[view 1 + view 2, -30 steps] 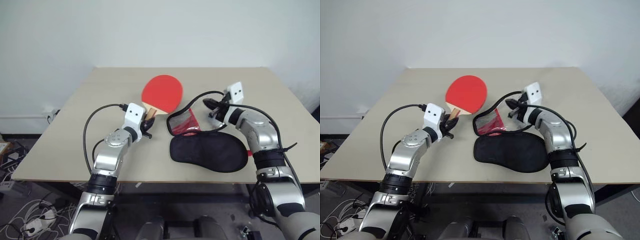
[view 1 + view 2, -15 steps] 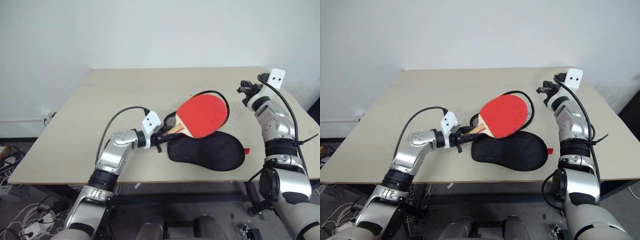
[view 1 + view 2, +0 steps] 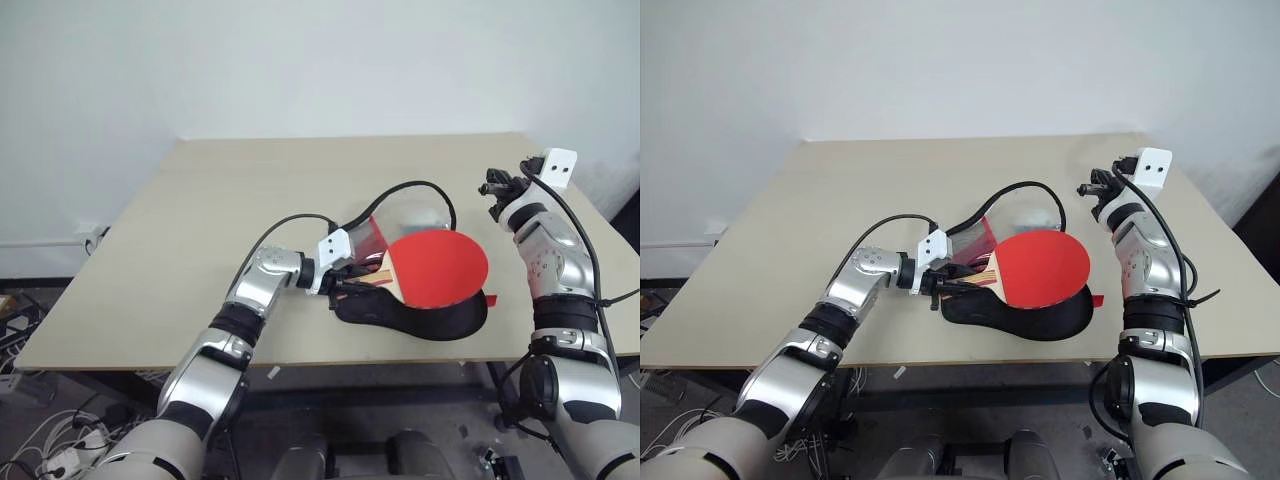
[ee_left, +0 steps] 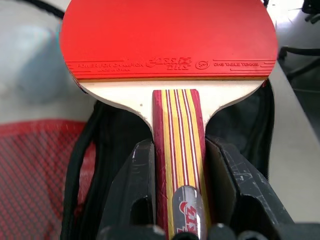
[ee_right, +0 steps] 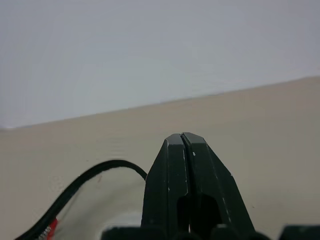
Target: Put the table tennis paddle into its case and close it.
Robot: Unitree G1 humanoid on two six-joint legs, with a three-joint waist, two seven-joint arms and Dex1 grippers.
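Observation:
My left gripper (image 3: 360,283) is shut on the striped wooden handle of the table tennis paddle (image 3: 437,270), gripping it from both sides in the left wrist view (image 4: 180,147). The paddle's red blade (image 4: 170,35) lies level over the right part of the case (image 3: 400,316). I cannot tell whether it touches the case. The case's black lower half rests on the table. Its red-panelled flap (image 3: 372,238) stands open behind the handle, with black edging arching up. My right gripper (image 3: 491,185) is shut and empty (image 5: 182,140), raised to the right of the case and apart from it.
The beige table (image 3: 200,220) has open surface to the left and behind the case. Its front edge runs just below the case and its right edge lies near my right arm. A white wall stands behind. Cables lie on the floor (image 3: 40,440) at the left.
My left gripper carried the paddle from the middle of the table rightward and over the case. My right gripper left the case's flap and moved up and right. The camera view also shifted.

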